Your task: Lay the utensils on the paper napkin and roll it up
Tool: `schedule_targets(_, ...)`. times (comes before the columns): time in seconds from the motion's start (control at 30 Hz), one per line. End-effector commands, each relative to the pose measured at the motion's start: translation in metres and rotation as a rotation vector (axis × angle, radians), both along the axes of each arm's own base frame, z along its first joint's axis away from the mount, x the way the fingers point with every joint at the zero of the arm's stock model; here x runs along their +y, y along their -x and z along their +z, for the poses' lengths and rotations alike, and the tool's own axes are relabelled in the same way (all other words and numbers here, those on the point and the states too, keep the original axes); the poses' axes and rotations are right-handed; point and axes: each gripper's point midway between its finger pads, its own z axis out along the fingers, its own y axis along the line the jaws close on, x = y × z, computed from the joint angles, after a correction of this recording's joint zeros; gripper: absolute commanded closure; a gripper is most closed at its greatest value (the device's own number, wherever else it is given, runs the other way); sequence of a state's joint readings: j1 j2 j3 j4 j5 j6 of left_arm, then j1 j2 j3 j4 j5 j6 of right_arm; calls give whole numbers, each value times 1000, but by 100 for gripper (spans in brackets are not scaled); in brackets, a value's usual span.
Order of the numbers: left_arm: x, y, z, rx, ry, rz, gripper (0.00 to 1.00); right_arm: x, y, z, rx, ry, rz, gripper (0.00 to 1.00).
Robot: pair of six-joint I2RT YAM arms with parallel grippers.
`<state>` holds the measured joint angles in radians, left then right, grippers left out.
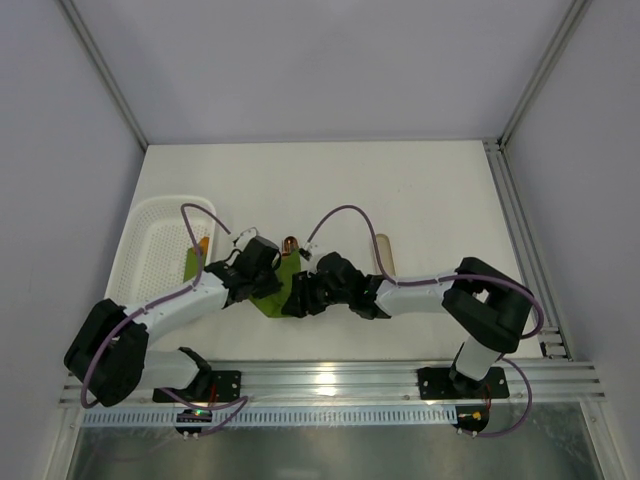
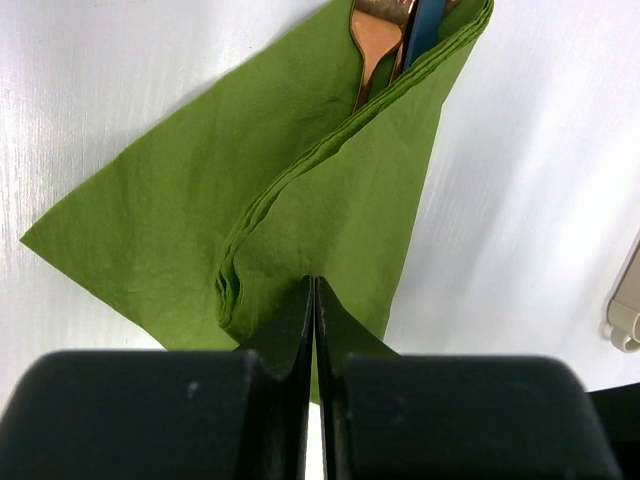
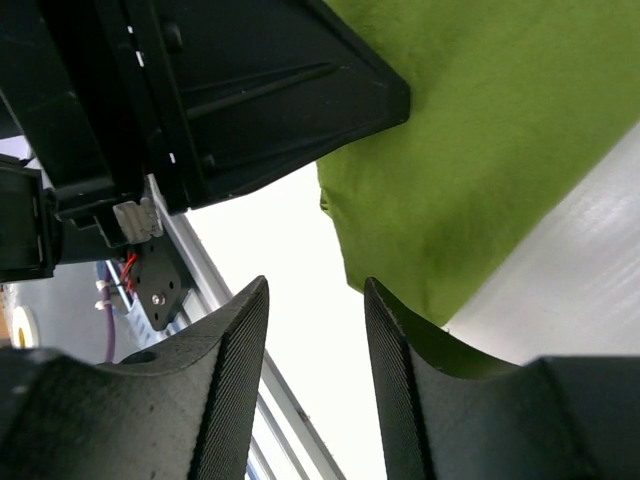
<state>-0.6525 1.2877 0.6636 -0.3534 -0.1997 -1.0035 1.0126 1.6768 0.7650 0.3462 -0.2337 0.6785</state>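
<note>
The paper napkin [image 1: 272, 300] [image 2: 190, 210] lies on the white table, one flap folded over. The utensils [image 2: 374, 40] poke out from under the fold at its far end as copper-brown and blue handles; one copper tip [image 1: 290, 243] shows in the top view. My left gripper [image 2: 313, 285] [image 1: 262, 282] is shut, its tips down on the folded flap with nothing visibly between them. My right gripper [image 3: 315, 290] [image 1: 300, 298] is open at the napkin's [image 3: 480, 150] near edge. One of its fingers [image 3: 390, 320] is beside the green corner, and only bare table shows in the gap.
A white mesh basket [image 1: 150, 235] stands at the left with an orange and a green item inside. A pale beige oblong piece [image 1: 384, 255] [image 2: 625, 310] lies right of the napkin. The aluminium rail [image 1: 330, 378] runs along the near edge. The two grippers are close together.
</note>
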Motion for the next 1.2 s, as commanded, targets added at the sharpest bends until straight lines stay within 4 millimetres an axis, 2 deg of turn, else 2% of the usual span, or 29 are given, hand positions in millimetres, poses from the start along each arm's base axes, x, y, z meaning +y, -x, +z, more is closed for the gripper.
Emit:
schedule_targets(0.0,4,-9,3,-46,-22,5,100,13,2,11,-2,-71,31,54)
schedule_targets(0.33,8,-12,0,-44,-39,12,100,17,0,-10,25,-59,23,63)
schedule_targets(0.77,8,-12,-2,-44,-43,0,100,5,-1,-39,56,12,-30,63)
schedule_targets(0.9,7,-11,-8,-40,-34,3,100,5,1,-40,67,2,-27,63)
schedule_targets(1.0,10,-10,-12,-34,-45,12,100,7,2,-33,64,-18,-22,63)
schedule_targets(1.17,17,-11,-16,-45,-75,36,100,7,-6,-6,4,-33,-18,63)
